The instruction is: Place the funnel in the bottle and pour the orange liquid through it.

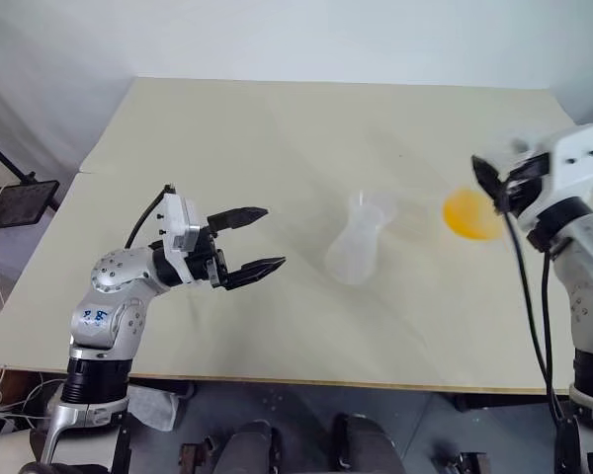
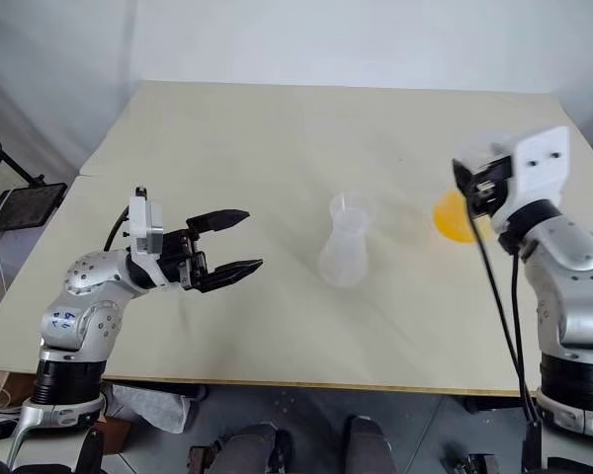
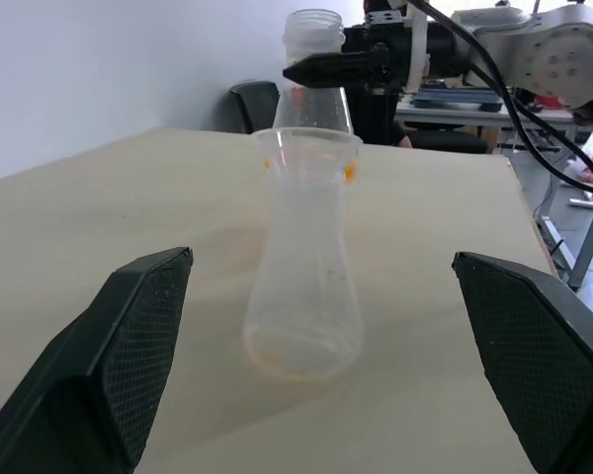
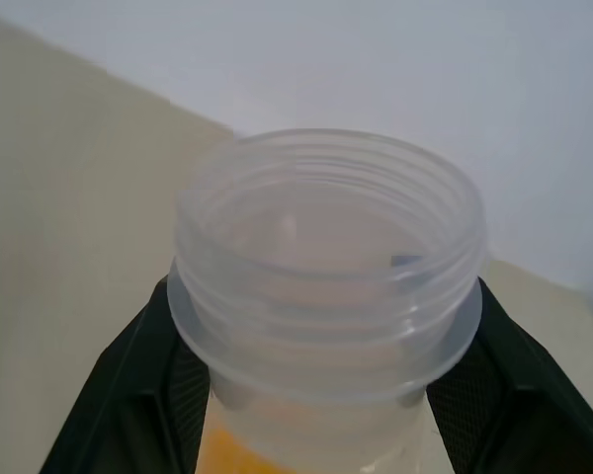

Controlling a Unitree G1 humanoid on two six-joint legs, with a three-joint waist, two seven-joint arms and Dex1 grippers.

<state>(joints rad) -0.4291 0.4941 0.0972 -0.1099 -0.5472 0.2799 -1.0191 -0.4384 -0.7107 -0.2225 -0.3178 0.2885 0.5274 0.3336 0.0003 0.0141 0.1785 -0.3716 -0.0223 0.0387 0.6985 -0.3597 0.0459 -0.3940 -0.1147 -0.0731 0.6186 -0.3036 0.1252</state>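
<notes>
The funnel [image 3: 306, 153] already sits in the bottle [image 1: 357, 252] mid-table, the right gripper [image 3: 321, 69] is clamped on the neck of the bigger flask [image 4: 326, 286] with the orange liquid [image 1: 469, 213], the left gripper [image 1: 257, 242] waits spread apart, and pouring is left.

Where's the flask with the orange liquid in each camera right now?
Left eye view: flask with orange liquid over the table's right side, in the right gripper.
Right eye view: same spot, right of the bottle.
Left wrist view: its neck behind the bottle.
Right wrist view: its threaded neck between the fingers.
Shared landmark: the tan table.
</notes>
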